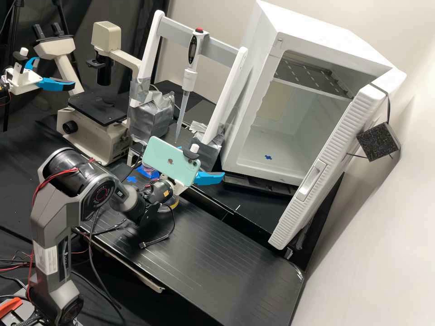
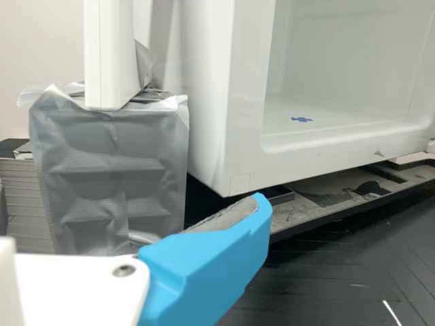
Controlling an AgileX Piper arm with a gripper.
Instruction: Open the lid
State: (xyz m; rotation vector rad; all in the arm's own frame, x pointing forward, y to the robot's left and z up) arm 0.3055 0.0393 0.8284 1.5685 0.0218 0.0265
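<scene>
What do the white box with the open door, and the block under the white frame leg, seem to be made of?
White box: probably smooth, painted metal or plastic, judging by its even, slightly glossy walls. Block: wrapped in silvery tape, creased and shiny; its core is hidden.

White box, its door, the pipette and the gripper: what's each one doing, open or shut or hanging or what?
White box: standing, open at the front.
Door: wide open.
Pipette: hanging, tip down.
Gripper: open.
</scene>
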